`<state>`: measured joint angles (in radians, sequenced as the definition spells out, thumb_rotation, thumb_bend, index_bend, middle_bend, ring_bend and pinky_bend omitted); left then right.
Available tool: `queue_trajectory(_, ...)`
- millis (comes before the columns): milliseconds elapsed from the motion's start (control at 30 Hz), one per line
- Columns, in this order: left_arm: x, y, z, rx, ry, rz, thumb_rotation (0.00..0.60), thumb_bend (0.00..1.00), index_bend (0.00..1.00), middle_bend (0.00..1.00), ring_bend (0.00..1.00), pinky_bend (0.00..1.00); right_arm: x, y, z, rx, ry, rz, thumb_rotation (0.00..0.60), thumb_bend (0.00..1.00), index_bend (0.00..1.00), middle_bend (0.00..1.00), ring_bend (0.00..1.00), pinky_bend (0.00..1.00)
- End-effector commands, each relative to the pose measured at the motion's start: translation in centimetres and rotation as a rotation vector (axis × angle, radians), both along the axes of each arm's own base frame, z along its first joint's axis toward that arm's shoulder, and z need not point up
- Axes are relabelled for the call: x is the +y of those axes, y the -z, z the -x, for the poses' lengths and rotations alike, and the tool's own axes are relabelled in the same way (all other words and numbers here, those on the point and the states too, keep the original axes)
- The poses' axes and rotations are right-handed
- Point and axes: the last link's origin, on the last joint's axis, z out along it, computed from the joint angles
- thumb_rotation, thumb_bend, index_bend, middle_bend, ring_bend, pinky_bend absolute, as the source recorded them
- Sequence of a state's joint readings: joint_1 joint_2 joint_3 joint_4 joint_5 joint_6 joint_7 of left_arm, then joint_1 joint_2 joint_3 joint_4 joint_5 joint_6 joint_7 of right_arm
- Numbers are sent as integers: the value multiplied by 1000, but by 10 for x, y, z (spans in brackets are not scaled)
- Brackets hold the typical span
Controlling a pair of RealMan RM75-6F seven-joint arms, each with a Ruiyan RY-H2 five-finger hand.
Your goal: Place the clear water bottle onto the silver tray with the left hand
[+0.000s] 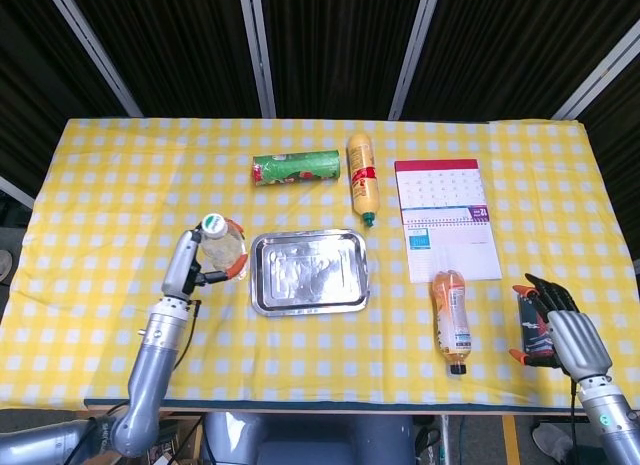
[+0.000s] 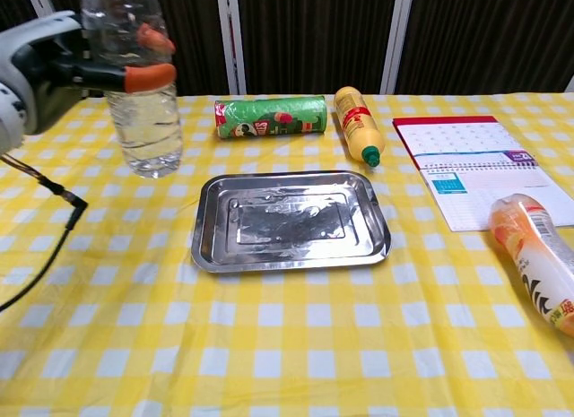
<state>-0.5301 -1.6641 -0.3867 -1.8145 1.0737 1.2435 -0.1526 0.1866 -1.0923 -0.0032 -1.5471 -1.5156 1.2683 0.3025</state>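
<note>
While left hand (image 1: 190, 263) grips clear water bottle (image 2: 142, 94) upright, bottle hangs just beside silver tray (image 1: 262, 303) left rim.

Pretty even bright overhead light in both views, soft shadows only. The silver tray (image 2: 289, 221) throws patchy glare off its floor. Backdrop stays near black. Chest view goes a bit soft on the close orange drink bottle (image 2: 542, 256) at the right edge.

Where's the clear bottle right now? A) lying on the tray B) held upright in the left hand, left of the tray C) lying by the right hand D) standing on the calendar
B: the left hand grips the bottle upright, just left of the tray, which holds nothing.
</note>
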Motion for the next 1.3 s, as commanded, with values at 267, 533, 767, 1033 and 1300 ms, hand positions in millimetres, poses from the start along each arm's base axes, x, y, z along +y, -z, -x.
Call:
queue_trajectory(267,7,53,-30,77,31,21,600,534,779,798,235,120,0,-1,1,-3,4,-1,600,158,180,44,0,0)
queue_trajectory(533,18,81,-38,13,27,65,600,537,784,803,239,121,0,-3,4,-6,10,3,600,158,180,44,0,0)
queue_trajectory(767,27,99,-48,4,45,77,600,540,788,802,239,124,-2,-1,6,-6,16,-2,600,158,180,44,0,0)
queue_trajectory(1033,31,115,-44,46,38,86,600,540,788,803,239,124,-2,-1,6,-9,20,-3,600,158,179,44,0,0)
queue_trajectory(1300,32,124,-31,95,46,82,600,533,780,795,239,124,-3,-1,7,-12,23,-3,600,158,179,44,0,0)
